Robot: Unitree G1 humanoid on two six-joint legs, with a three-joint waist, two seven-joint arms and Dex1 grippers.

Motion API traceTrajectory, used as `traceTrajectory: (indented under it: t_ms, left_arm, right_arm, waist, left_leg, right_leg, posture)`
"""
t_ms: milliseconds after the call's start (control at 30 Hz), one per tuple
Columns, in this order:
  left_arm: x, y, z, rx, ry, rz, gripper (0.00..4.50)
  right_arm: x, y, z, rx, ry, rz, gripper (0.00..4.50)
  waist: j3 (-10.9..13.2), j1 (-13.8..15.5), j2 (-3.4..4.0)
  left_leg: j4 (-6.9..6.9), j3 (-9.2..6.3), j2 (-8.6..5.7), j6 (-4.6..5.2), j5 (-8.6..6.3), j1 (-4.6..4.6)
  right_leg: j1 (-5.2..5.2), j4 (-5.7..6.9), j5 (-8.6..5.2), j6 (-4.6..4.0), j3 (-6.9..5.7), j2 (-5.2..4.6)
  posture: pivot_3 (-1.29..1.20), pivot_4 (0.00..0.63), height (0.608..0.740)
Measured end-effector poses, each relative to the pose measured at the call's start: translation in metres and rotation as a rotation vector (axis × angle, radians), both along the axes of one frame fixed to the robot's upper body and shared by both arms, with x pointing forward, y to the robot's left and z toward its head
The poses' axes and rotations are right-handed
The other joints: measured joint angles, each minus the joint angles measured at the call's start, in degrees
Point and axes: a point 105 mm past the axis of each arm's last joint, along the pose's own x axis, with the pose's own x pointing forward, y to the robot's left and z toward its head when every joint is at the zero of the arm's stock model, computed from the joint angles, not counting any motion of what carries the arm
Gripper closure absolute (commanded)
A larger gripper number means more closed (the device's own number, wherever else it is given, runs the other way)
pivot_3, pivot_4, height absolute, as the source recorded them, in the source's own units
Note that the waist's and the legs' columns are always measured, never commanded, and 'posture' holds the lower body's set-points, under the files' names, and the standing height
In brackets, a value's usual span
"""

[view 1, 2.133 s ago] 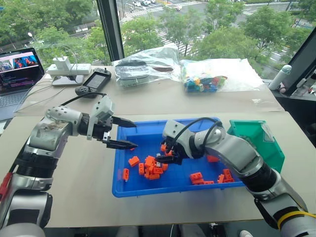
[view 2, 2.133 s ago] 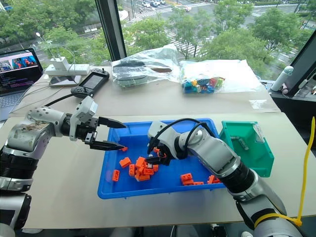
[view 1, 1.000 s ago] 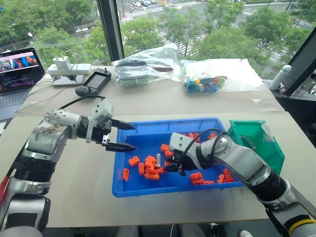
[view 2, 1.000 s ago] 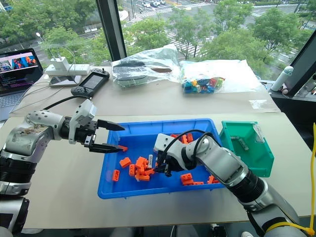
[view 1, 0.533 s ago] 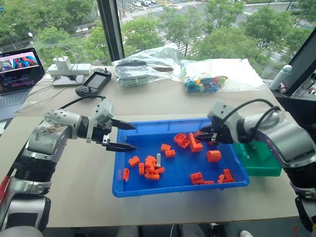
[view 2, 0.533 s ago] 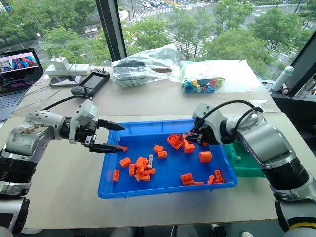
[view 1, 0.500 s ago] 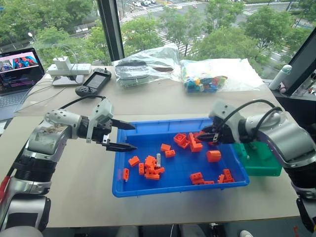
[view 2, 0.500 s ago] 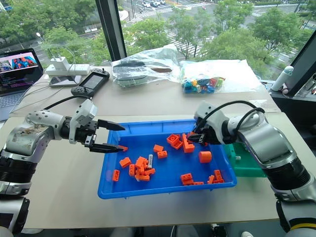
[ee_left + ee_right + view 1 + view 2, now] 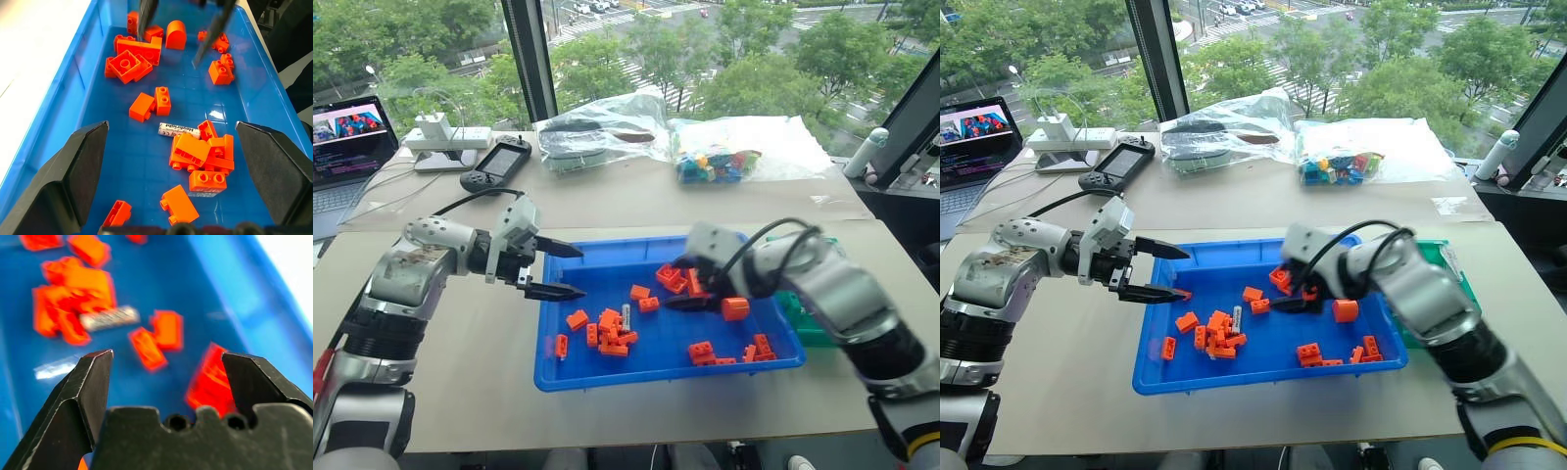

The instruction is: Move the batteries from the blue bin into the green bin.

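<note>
The right hand (image 9: pixel 690 294) has come back from the green bin (image 9: pixel 800 318) to the middle of the blue bin (image 9: pixel 607 367). Half a second ago it hung over the blue bin's far right part, nearly shut; now its fingers stand wide with nothing between them. Judgement: one battery has likely been dropped off, and this is the return for the next.

The remaining battery (image 9: pixel 179 130) lies flat on the blue bin's floor, touching the pile of orange bricks (image 9: pixel 199 156). The right hand is near it but not yet over it.

The left hand (image 9: pixel 553 269) hovers at the blue bin's left rim, fingers spread wide and empty, unmoved since the earlier frames.

The left wrist view shows the battery's printed label and its contact with the bricks; the head views give only a pale sliver (image 9: pixel 626 315). The right wrist view confirms the open, empty fingers (image 9: pixel 93 382) with the battery (image 9: pixel 109 317) ahead. The green bin's contents cannot be made out.
</note>
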Motion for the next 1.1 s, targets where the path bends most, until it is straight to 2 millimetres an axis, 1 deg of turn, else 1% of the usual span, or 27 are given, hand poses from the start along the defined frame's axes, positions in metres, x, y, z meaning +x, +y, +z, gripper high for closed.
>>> traceTrajectory:
  t_ms: [100,200,267,433,633,833,1000,1100]
  left_arm:
    - [0.000,0.000,0.001,0.001,-0.004,0.000,0.00]
    - [0.000,0.001,0.001,0.004,-0.003,0.001,0.00]
    - [0.000,0.001,0.001,0.005,-0.003,0.002,0.00]
    - [0.000,0.002,0.002,0.009,-0.004,0.007,0.00]
    - [0.000,0.004,0.002,0.009,-0.005,0.017,0.00]
    - [0.000,0.005,-0.001,0.009,0.000,0.022,0.00]
    - [-0.001,0.007,0.001,0.015,-0.003,0.030,0.00]
    - [-0.001,0.007,0.001,0.016,-0.006,0.028,0.00]
  right_arm:
    - [0.007,0.004,-0.009,-0.019,-0.015,0.014,0.37]
    - [0.014,0.009,-0.008,-0.022,-0.041,0.026,0.37]
    - [0.015,0.014,-0.010,-0.024,-0.040,0.039,0.37]
    - [0.011,0.026,-0.017,-0.008,0.004,0.075,0.37]
    - [0.008,0.034,-0.018,0.008,0.024,0.093,0.37]
    - [0.004,0.038,-0.024,0.013,0.064,0.095,0.37]
    - [-0.003,0.035,-0.040,0.001,0.126,0.083,0.37]
    - [-0.004,0.036,-0.043,-0.001,0.139,0.079,0.37]
  waist:
    - [0.00,0.28,0.00]
    - [0.00,0.21,0.00]
    - [0.00,0.08,0.00]
    - [0.00,0.00,0.00]
    - [0.00,0.01,0.00]
    - [0.00,0.01,0.00]
    - [0.00,0.01,0.00]
    - [0.00,0.01,0.00]
  left_leg:
    - [0.03,0.01,-0.04,0.00,0.00,0.00]
    - [0.03,0.00,-0.01,0.00,0.00,0.00]
    - [0.03,-0.02,0.01,-0.01,0.00,0.01]
    - [0.03,-0.02,0.00,-0.01,0.00,0.01]
    - [0.03,-0.04,0.00,-0.01,0.00,0.01]
    - [0.03,-0.04,0.00,-0.01,0.01,0.01]
    - [0.03,-0.05,-0.01,-0.01,0.01,0.01]
    - [0.03,-0.05,0.00,-0.01,0.01,0.01]
  right_leg:
    - [0.02,-0.01,0.00,0.00,-0.01,-0.04]
    - [0.01,0.00,0.00,0.00,-0.01,-0.01]
    - [0.00,0.03,0.00,0.00,-0.03,0.01]
    - [-0.01,0.04,0.00,0.00,-0.03,0.00]
    - [0.00,0.05,0.00,0.00,-0.05,0.00]
    - [0.00,0.06,0.00,0.00,-0.06,0.00]
    - [0.00,0.05,0.00,0.00,-0.07,-0.01]
    - [0.00,0.05,0.00,0.00,-0.07,0.00]
  posture:
    - [0.00,0.150,0.740]
    - [0.00,0.150,0.740]
    - [0.00,0.150,0.740]
    - [0.00,0.150,0.740]
    - [0.00,0.150,0.740]
    - [0.00,0.150,0.740]
    - [0.00,0.150,0.740]
    - [0.00,0.150,0.740]
